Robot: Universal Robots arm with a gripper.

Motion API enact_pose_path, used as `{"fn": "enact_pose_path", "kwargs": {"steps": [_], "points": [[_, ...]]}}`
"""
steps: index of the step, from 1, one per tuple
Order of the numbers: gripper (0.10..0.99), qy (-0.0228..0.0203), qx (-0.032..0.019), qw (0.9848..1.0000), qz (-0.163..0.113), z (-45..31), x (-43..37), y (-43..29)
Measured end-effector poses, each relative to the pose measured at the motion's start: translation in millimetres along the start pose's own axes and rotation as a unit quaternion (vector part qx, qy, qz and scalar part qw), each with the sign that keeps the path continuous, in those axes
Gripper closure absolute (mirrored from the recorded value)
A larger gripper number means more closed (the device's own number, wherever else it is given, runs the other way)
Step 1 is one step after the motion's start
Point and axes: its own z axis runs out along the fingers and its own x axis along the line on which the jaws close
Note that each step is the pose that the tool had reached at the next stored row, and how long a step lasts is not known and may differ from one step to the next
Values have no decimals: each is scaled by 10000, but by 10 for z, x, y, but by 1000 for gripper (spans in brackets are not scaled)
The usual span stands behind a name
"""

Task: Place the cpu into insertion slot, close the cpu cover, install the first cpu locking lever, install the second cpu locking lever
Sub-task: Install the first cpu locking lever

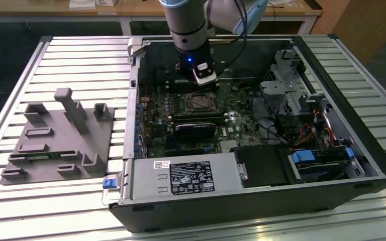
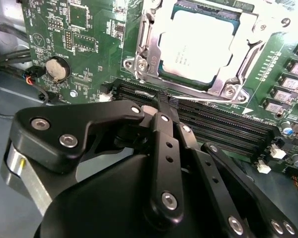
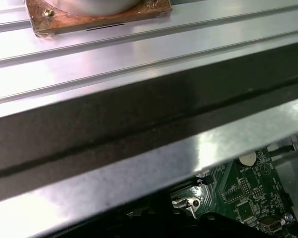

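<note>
In the second wrist view the pale silver cpu lies flat in the insertion slot on the green motherboard. The silver cpu cover lies down around it, framing the chip. A thin metal lever runs along the socket's side nearest my fingers. My black gripper is shut with nothing in it, its tips just short of that side, over the long black memory slots. In the exterior view the gripper hangs just behind the insertion slot inside the open computer case.
Case walls surround the board. A black card sits in front of the socket, with the power supply and drive bays beyond. A grey fixture stands on the slatted table at the exterior view's left. A coin battery sits on the board.
</note>
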Motion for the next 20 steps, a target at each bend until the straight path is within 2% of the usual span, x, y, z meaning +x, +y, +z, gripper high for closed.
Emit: {"fn": "enact_pose_path", "kwargs": {"steps": [20], "points": [[980, -100, 89, 9999, 53, 106, 21, -25]]}}
